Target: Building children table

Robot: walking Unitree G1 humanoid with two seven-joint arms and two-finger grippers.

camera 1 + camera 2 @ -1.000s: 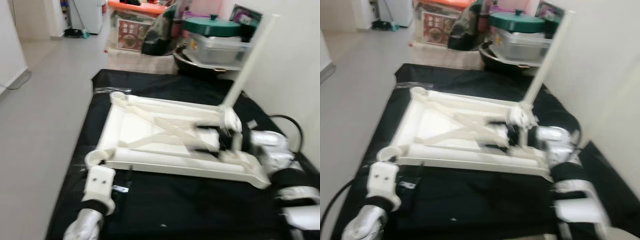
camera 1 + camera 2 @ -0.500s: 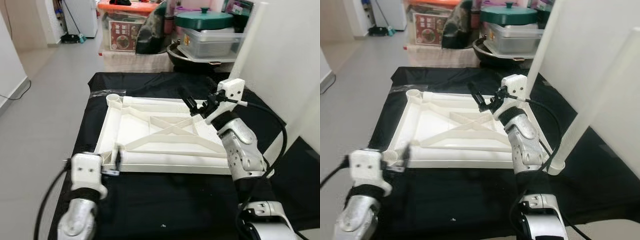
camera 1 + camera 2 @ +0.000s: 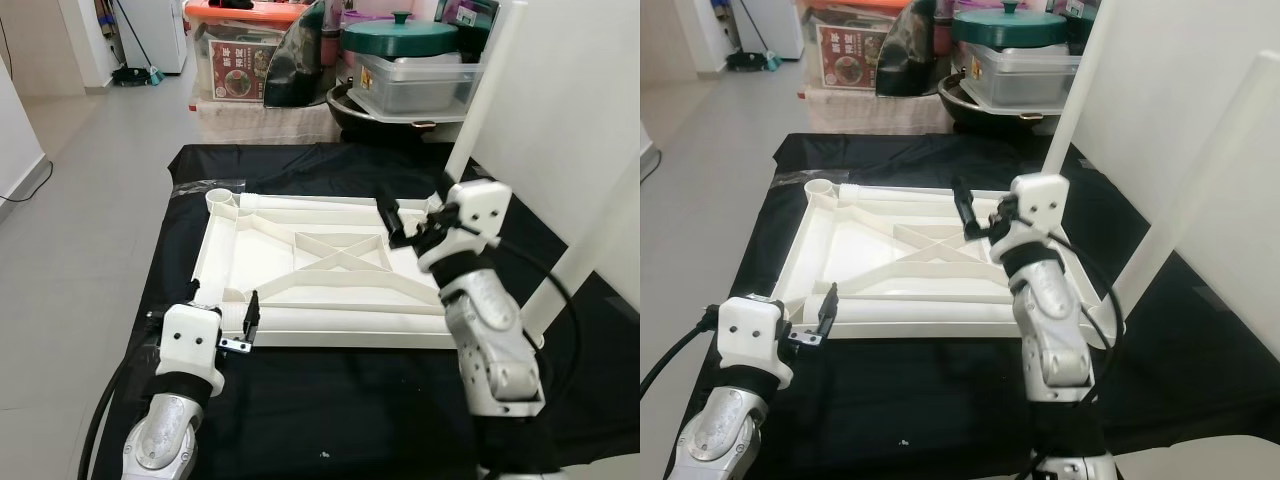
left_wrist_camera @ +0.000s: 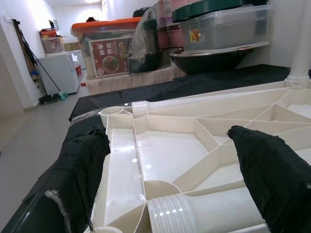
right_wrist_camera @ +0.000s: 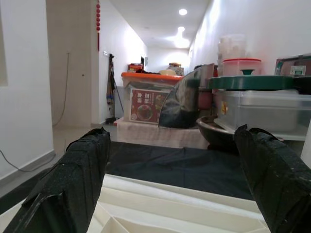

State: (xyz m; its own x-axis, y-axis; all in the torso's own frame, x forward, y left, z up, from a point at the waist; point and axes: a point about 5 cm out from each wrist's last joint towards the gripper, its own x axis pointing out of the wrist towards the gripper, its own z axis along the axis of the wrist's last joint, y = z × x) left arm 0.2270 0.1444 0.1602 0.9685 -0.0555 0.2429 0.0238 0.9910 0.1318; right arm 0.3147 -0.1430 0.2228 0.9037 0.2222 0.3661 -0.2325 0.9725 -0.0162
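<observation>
- Tabletop (image 3: 320, 275), upside-down on the black mat (image 3: 330, 400), with two legs fitted on its right side.
- Right pincer (image 3: 395, 222), apart and empty, has lifted off the tabletop's far right corner, releasing the leg (image 3: 480, 90).
- Left pincer (image 3: 250, 318), apart, hovers at the tabletop's near left socket; that leg seems next.

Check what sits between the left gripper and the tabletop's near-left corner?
Nothing: in the left wrist view, left gripper opens straight onto the tabletop corner socket.
</observation>
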